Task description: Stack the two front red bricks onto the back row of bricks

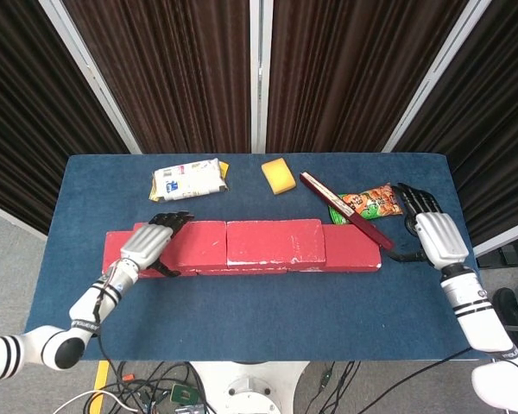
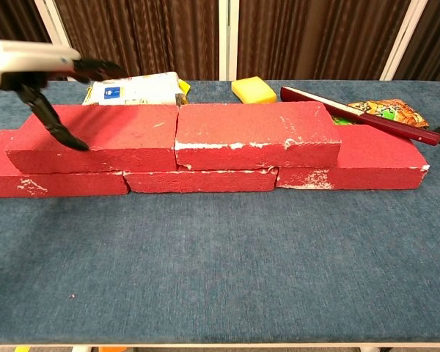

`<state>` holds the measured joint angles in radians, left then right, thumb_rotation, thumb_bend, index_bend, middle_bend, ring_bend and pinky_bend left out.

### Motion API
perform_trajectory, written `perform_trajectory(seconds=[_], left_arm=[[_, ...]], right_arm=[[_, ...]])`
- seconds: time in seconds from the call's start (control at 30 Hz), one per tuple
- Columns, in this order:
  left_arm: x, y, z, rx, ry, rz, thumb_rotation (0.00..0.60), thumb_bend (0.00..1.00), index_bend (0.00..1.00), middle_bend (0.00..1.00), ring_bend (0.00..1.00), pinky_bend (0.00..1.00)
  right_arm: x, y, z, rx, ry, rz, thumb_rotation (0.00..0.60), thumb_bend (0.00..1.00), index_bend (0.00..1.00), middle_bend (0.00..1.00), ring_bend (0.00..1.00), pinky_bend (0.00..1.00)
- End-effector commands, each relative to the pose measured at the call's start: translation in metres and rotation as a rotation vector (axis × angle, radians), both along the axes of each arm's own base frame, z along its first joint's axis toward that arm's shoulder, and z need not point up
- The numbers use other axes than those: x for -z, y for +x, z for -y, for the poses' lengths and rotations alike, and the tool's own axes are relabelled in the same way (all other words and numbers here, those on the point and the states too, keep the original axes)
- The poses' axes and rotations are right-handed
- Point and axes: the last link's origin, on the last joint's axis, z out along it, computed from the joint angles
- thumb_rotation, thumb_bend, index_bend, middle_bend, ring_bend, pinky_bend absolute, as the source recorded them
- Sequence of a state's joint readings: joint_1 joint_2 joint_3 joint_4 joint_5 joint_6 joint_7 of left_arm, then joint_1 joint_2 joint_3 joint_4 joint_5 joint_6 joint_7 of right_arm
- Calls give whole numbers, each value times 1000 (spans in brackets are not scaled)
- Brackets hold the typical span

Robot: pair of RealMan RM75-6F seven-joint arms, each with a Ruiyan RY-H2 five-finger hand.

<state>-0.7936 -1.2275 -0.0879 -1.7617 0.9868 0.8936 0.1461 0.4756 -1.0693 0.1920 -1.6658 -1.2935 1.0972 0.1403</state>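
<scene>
Red bricks fill the middle of the blue tabletop [image 1: 242,319] in the head view: two upper bricks, the left upper brick [image 1: 190,243] and the right upper brick [image 1: 274,241], sit end to end on the bottom row of bricks [image 1: 354,255]. Left hand [image 1: 147,244] hovers over the left end of the stack, fingers [image 1: 174,219] spread and holding nothing. Over on the right, the right hand [image 1: 435,236] sits just past the row's end, fingers apart, nothing in them. Behind the stack lie a white packet [image 1: 186,179], a yellow sponge [image 1: 278,175], a dark red stick [image 1: 345,210] and an orange snack bag [image 1: 375,201].

Down to the chest view: the left upper brick [image 2: 99,137] and right upper brick [image 2: 257,135] rest squarely on the bottom row of bricks [image 2: 198,180]. The left hand [image 2: 40,70] is above the left brick's top, its dark thumb hanging down in front of the brick's face; whether it touches is hard to tell. The stick [image 2: 359,114] leans across the right end.
</scene>
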Motion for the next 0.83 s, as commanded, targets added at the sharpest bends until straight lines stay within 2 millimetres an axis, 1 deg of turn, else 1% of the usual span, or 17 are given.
perform_trajectory(seconds=[0.03,0.1,0.17,0.3,0.43,0.5,0.6,0.73,0.83], left_arm=[[-34,-14,24,26,160,23,600,0,0,0,0,0],[-48,-30,37,47,263,-7,600,0,0,0,0,0],[-57,-44,48,42,337,-32,600,0,0,0,0,0],[-75,-76,73,-27,420,-91,600,0,0,0,0,0],[-86,-104,98,-83,505,-133,600,0,0,0,0,0],[-86,-117,112,-84,551,-163,600,0,0,0,0,0],[-80,-131,133,-90,579,-168,600,0,0,0,0,0],[-72,-143,153,-122,585,-160,600,0,0,0,0,0],[-69,-151,163,-142,588,-146,600,0,0,0,0,0]], right_arm=[[-1,-12,-13,11,-24,-44,600,0,0,0,0,0],[0,-22,-25,16,-58,-101,600,0,0,0,0,0],[0,-29,-36,25,-85,-130,600,0,0,0,0,0],[2,-46,-63,57,-105,-177,600,0,0,0,0,0],[8,-67,-90,101,-113,-225,600,0,0,0,0,0],[14,-77,-106,122,-117,-229,600,0,0,0,0,0],[19,-90,-125,147,-124,-246,600,0,0,0,0,0],[22,-97,-142,165,-140,-250,600,0,0,0,0,0],[20,-100,-146,170,-147,-251,600,0,0,0,0,0]])
